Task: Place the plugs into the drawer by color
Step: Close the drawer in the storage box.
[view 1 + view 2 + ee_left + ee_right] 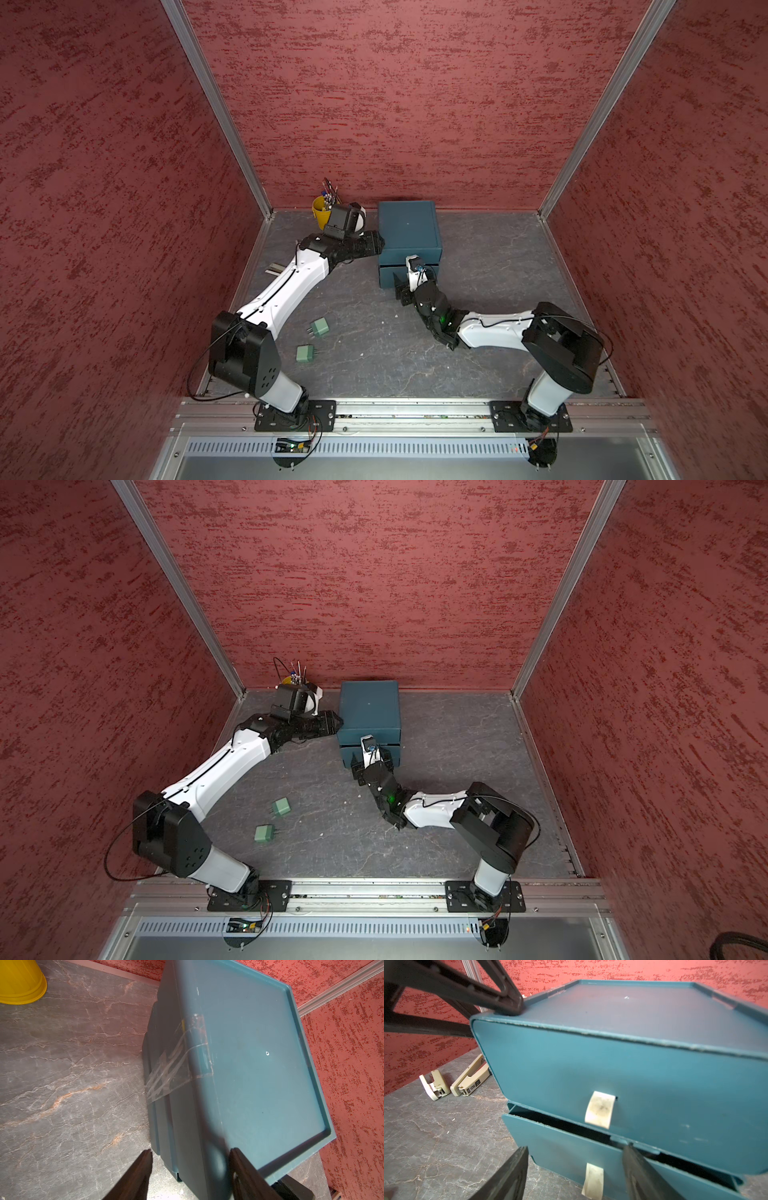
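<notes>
Right wrist view: the blue drawer unit (633,1064) is filling the frame, its lower drawer (550,1147) standing slightly pulled out. The left gripper (191,1150) is bracing the unit's front corner, jaws apart, one finger lying on the top, the other hanging beside the side wall. The right gripper (576,1147) is hovering at the lower drawer's front, jaws wide apart and gripping nothing (the white pull tab (592,1180) is sitting between them). In both top views a green plug (320,327) and a second green plug (305,353) are lying loose on the table (478,365), well apart from both grippers, behind the right jaws toward the robot's base and leftward. Both are lying crosswise, prongs pointing opposite ways. I am judging the free right gripper better placed; no other plugs are showing.
</notes>
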Controlling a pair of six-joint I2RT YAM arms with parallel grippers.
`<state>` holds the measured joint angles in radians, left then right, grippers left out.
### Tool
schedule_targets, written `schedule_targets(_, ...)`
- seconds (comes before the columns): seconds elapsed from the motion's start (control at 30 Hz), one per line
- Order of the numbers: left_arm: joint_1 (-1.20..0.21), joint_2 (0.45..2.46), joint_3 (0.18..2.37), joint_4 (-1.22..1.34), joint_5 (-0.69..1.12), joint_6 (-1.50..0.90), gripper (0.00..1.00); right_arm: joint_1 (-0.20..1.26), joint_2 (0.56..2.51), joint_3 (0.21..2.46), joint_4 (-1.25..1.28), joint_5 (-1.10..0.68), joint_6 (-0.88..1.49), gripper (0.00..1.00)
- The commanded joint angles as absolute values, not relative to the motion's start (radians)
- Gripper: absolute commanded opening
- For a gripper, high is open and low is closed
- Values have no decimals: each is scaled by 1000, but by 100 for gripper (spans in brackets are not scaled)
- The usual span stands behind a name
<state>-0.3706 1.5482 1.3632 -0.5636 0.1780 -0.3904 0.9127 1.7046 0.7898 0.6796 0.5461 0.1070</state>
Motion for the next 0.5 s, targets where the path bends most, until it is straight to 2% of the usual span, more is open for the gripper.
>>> schedule_targets(0.0,-367,1537,1331,-642,140,-365,62,904,1724,814,721,547,77,76)
schedule_targets(0.47,-367,1541,1325,-639,146,-365,61,893,1751,825,719,569,46,85)
